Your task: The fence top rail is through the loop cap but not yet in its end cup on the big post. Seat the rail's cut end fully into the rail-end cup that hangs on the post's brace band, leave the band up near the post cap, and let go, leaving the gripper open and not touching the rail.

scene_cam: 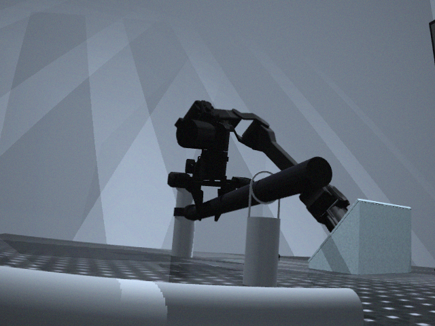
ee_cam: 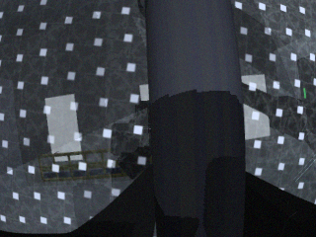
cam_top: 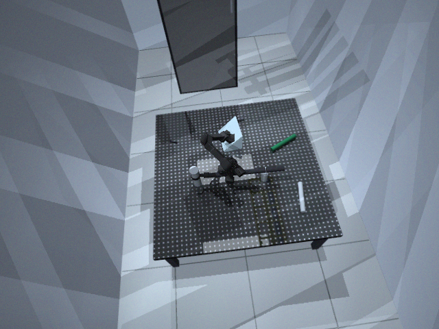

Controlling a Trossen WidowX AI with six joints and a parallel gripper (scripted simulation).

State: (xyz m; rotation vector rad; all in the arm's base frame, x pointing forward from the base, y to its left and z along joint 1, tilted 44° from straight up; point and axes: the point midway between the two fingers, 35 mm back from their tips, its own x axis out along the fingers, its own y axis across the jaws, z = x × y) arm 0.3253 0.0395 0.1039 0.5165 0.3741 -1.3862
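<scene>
The dark rail [cam_top: 264, 170] [scene_cam: 281, 185] [ee_cam: 197, 59] passes through the wire loop [scene_cam: 251, 196] above the short post [cam_top: 264, 177] [scene_cam: 262, 250]. It slopes down towards the big post [cam_top: 197, 182] [scene_cam: 182, 238]. My gripper [scene_cam: 208, 210] [ee_cam: 189, 172] is shut on the rail near its low end, its fingers astride it. The black rail-end cup [scene_cam: 179, 212] is on the big post, below its white cap [cam_top: 193, 170]. The rail's rounded end overlaps or meets the cup in the exterior view; how deep it sits cannot be told. The end is hidden in the wrist view.
A pale blue wedge block [cam_top: 232, 136] [scene_cam: 383, 238] stands behind the arm. A green rod [cam_top: 283, 142] and a white rod [cam_top: 301, 197] [scene_cam: 245, 305] lie on the perforated table [cam_top: 177, 226] to the right. A dark panel [cam_top: 207, 56] stands beyond the table's far edge.
</scene>
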